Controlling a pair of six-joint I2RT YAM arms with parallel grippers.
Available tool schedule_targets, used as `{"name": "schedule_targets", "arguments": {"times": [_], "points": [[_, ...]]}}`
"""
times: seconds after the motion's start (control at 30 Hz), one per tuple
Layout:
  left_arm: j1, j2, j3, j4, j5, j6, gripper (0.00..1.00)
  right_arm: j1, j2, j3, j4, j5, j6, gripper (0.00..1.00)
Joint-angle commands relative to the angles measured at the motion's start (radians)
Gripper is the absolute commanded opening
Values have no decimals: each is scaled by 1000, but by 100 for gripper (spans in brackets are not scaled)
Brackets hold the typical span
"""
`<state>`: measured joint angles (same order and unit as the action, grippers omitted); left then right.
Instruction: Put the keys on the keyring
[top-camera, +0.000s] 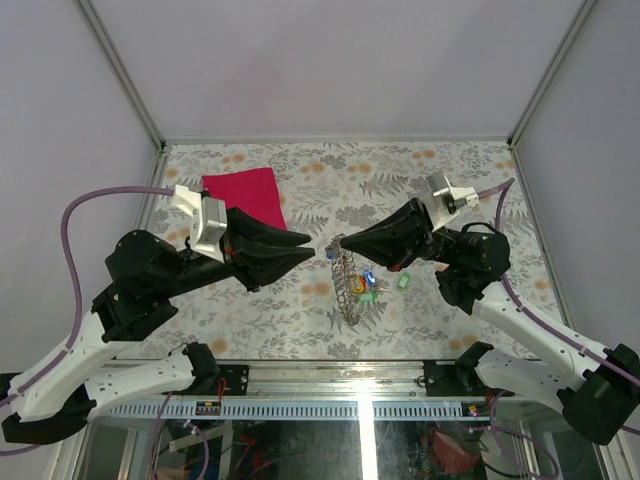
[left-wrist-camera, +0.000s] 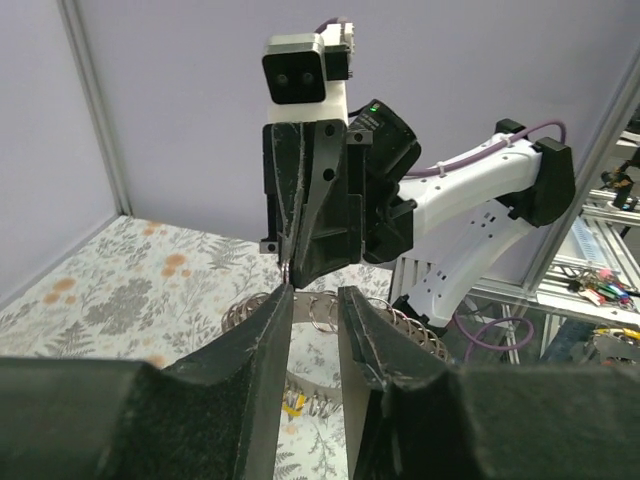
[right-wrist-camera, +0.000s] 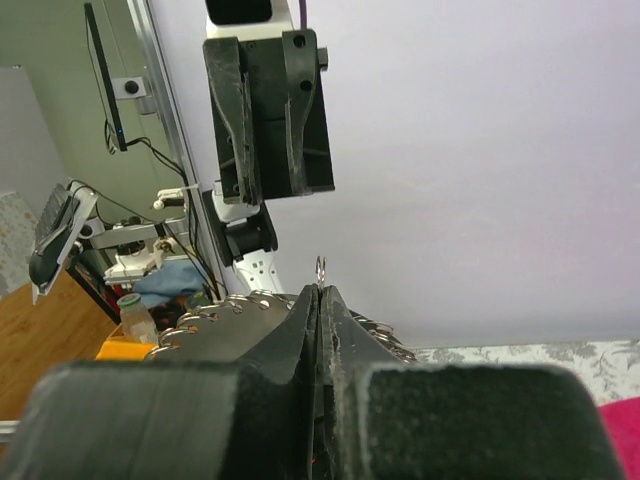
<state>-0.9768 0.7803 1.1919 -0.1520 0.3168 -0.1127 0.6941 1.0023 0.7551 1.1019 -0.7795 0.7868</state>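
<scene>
My right fingers (top-camera: 372, 238) are clamped on the upper end of the keyring (top-camera: 346, 285) at frame centre. It trails toward the lower edge, with the keys (top-camera: 370, 286) beside it on the right. My left fingers (top-camera: 280, 250), slightly apart, point at that pinch from just left.

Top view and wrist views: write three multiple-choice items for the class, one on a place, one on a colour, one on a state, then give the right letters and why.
1. The keys lie: A against the far wall; B right beside the keyring; C off the table.
2. The cloth is: A magenta; B green; C yellow.
3. The left pincer is: A shut tight; B out of view; C open.

Answers: 1 B, their bright heads cluster against the keyring in the top view; 2 A, it shows plainly in the top view; 3 C, its jaws stand apart in the left wrist view.
</scene>
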Motion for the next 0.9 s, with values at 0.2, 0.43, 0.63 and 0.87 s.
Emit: {"name": "schedule_targets", "arguments": {"times": [0.2, 0.43, 0.63, 0.87], "points": [[-7, 22, 24, 130, 69, 6, 21, 7, 2, 106, 168, 31, -60, 0], [-7, 42, 31, 175, 56, 8, 18, 7, 39, 59, 359, 67, -30, 0], [-7, 70, 35, 202, 75, 17, 18, 7, 41, 59, 348, 64, -57, 0], [-7, 110, 45, 213, 80, 44, 18, 6, 65, 53, 371, 57, -58, 0]]}}
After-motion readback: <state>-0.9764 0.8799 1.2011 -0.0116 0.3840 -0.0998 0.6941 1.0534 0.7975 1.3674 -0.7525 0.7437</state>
